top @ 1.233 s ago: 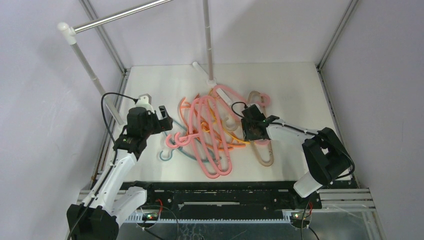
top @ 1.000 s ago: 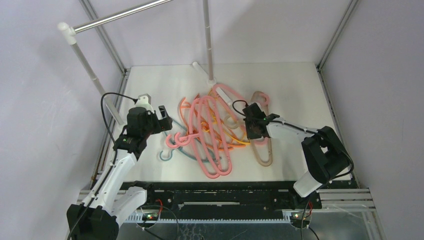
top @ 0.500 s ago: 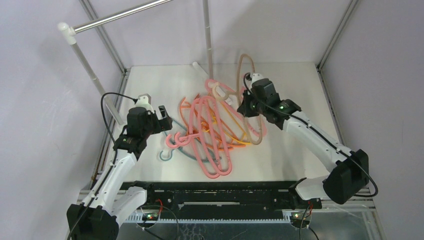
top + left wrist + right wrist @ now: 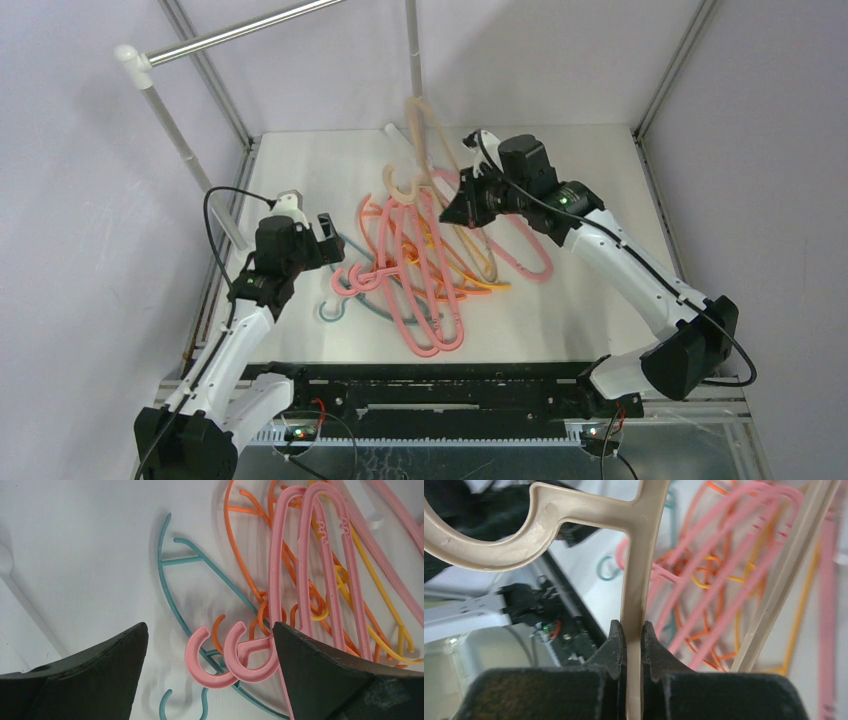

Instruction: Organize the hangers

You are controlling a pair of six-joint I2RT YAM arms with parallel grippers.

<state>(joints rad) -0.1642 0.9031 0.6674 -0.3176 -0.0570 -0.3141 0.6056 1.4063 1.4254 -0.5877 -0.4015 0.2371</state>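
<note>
My right arm stretches across the white desk (image 4: 600, 165) with its wrist turned left. Its claw (image 4: 462, 205) is pinched tight on the thin stem of the beige plastic clothes hanger (image 4: 418, 125), and the wrist view shows both fingers squeezing that stem.

My left arm stands bent at the desk's left side. Its claw (image 4: 209, 630) is spread wide and holds nothing, poised above the hooks of two pink hangers (image 4: 235, 655) and the teal-blue hanger (image 4: 172, 585).

A second ago the right claw sat low at the pile's right edge with the beige hanger flat on the desk. Now it has risen and swung left, carrying the hanger with it. The left arm has not moved.

The beige hanger is tilted in the air, one end high beside the upright post (image 4: 412, 45) and its body slanting down over the tangled pile of pink, orange and yellow hangers (image 4: 420, 275) mid-desk. I cannot tell whether it touches them.
</note>
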